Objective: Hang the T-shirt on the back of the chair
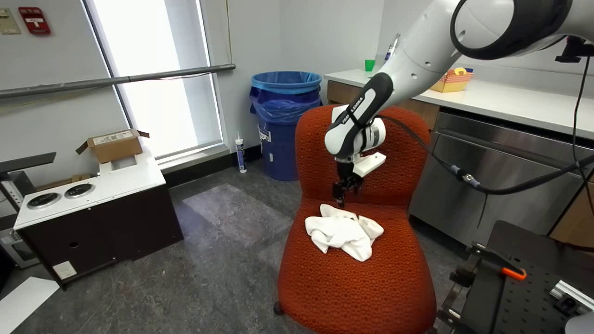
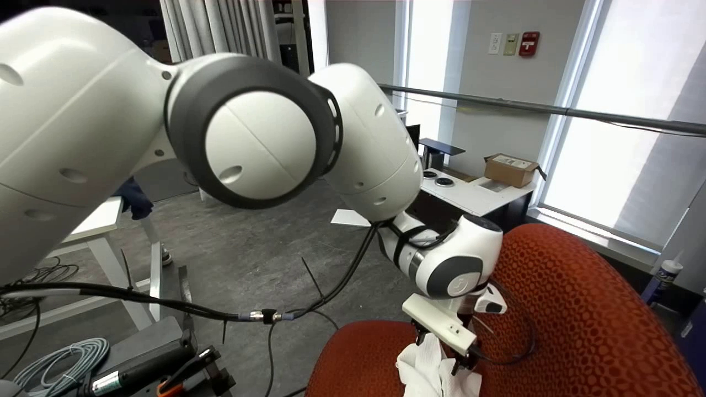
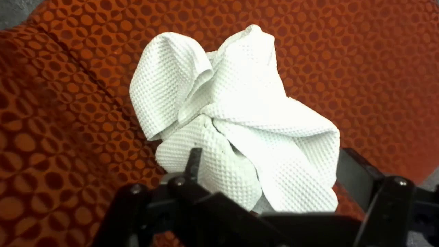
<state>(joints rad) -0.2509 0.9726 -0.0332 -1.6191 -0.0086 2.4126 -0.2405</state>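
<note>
A crumpled white cloth (image 1: 343, 234) with a waffle texture lies in a heap on the seat of the red chair (image 1: 357, 297). Its bunched shape does not show whether it is a T-shirt. The cloth also shows in an exterior view (image 2: 436, 375) and in the wrist view (image 3: 247, 89). The chair back (image 2: 584, 309) rises behind the arm. My gripper (image 3: 276, 166) is open, with its fingers apart on either side of the cloth's near part. In both exterior views the gripper (image 1: 348, 192) points down just over the cloth, near the chair back. I cannot tell whether the fingers touch it.
A blue bin (image 1: 283, 130) stands behind the chair. A white counter (image 1: 510, 104) runs at the back right. A black table (image 1: 524, 287) with a clamp is beside the seat. A black cable (image 1: 506, 190) hangs from the arm.
</note>
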